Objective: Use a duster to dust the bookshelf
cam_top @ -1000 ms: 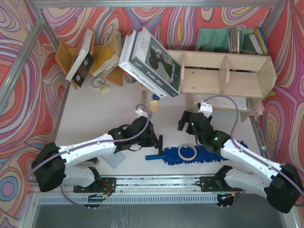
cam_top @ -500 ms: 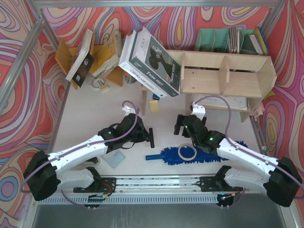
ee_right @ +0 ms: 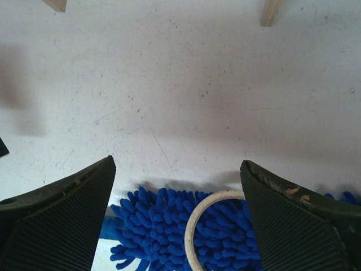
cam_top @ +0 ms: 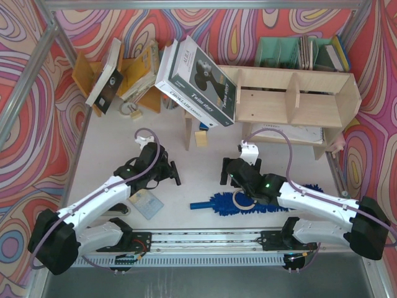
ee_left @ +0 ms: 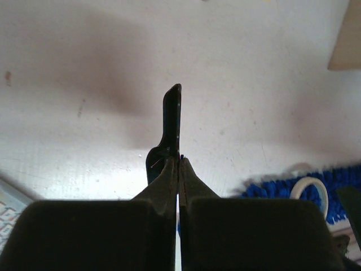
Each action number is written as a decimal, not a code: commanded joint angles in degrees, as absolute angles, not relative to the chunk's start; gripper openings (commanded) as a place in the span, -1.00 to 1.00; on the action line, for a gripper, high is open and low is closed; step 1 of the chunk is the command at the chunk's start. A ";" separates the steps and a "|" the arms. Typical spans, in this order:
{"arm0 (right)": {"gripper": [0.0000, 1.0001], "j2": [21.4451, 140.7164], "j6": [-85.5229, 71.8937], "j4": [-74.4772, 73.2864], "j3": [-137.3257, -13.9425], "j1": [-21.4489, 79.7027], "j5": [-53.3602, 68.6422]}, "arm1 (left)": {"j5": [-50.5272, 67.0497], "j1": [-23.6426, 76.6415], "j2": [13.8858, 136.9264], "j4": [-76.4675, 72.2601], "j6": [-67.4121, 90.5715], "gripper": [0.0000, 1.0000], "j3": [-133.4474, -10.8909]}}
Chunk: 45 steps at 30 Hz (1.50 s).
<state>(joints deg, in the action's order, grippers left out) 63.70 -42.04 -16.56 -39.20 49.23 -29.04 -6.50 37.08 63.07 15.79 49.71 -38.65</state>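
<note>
From where I stand, the duster lies flat on the white table near the front edge, its slim blue handle pointing left and its fluffy head running off to the right under the right arm. A white ring rests on top of the fluff. The right gripper hangs just above the handle end of the fluffy head. Its jaws stand wide apart with nothing between them, and from its own camera the blue pile and the ring show low between the two ribbed pads. The left gripper is off to the left over bare table, apart from the duster, its jaws pressed tight together and holding nothing. The bookshelf stands at the back right, well away from the duster, with a large boxed item leaning against its left end.
</note>
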 commanded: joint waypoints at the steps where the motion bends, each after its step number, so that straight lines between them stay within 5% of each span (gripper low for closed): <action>1: 0.64 63.94 -45.84 -20.09 -40.47 50.79 -31.48 | -7.12 33.39 64.06 15.28 47.34 -1.00 -37.68; 13: 0.62 65.34 -48.59 -22.24 -40.67 52.74 -32.85 | -3.73 25.31 72.78 8.03 47.20 -1.00 -38.11; 25: 0.61 65.49 -50.35 -25.11 -41.34 54.29 -33.67 | -5.51 24.42 71.90 9.59 46.31 -0.04 -36.99; 35: 0.59 68.07 -55.07 -32.12 -44.88 59.57 -34.19 | -9.40 24.52 58.51 17.15 43.73 0.90 -37.17; 41: 0.46 73.15 -61.09 -38.16 -47.79 64.68 -34.25 | -14.23 24.61 50.51 21.55 41.32 0.97 -36.57; 45: 0.20 74.27 -63.30 -38.25 -46.39 65.04 -33.12 | -15.22 24.59 47.98 22.54 40.87 0.96 -35.92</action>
